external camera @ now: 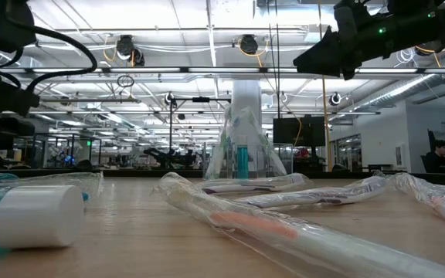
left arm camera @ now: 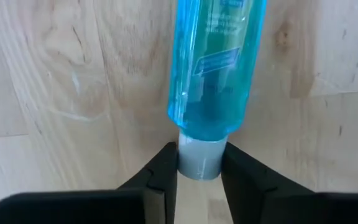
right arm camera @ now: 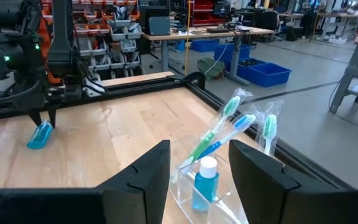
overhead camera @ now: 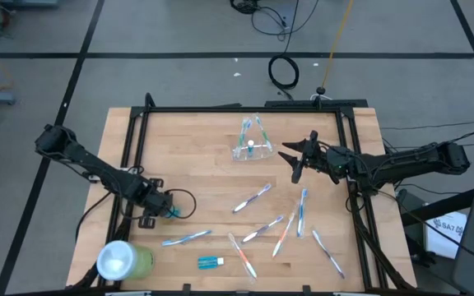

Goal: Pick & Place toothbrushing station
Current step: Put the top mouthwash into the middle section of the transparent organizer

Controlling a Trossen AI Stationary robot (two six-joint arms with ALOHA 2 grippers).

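Small clear colourless plastic holder [overhead camera: 250, 149], the toothbrushing station, stands upright on the pale wooden table [overhead camera: 204, 140], upper centre of the high view. It holds several wrapped toothbrushes leaning outward and a small blue bottle with a white cap [right arm camera: 204, 180].

Right gripper [overhead camera: 296, 160] hovers just right of the holder in the high view, above the table and not touching it. Fingers stand apart with nothing between them. In the right wrist view the holder sits directly ahead, framed by the two fingers [right arm camera: 140, 174], its long axis vertical. This arm is much the nearer to the holder.

Left gripper [overhead camera: 168, 207] is low at the table's lower-left area in the high view, well apart from the cup. Its wrist view shows a blue transparent tube with a grey cap [left arm camera: 215, 68] lying flat, long axis running straight away from the fingers [left arm camera: 165, 174], cap end between them. The fingers flank the cap closely; touching on both sides, I judge, though a firm clamp cannot be confirmed.

Loose wrapped toothbrushes [overhead camera: 251, 198] lie scattered across the table's lower centre and right. A light-green opaque cup with whitish top [overhead camera: 123, 260] lies at the lower left corner
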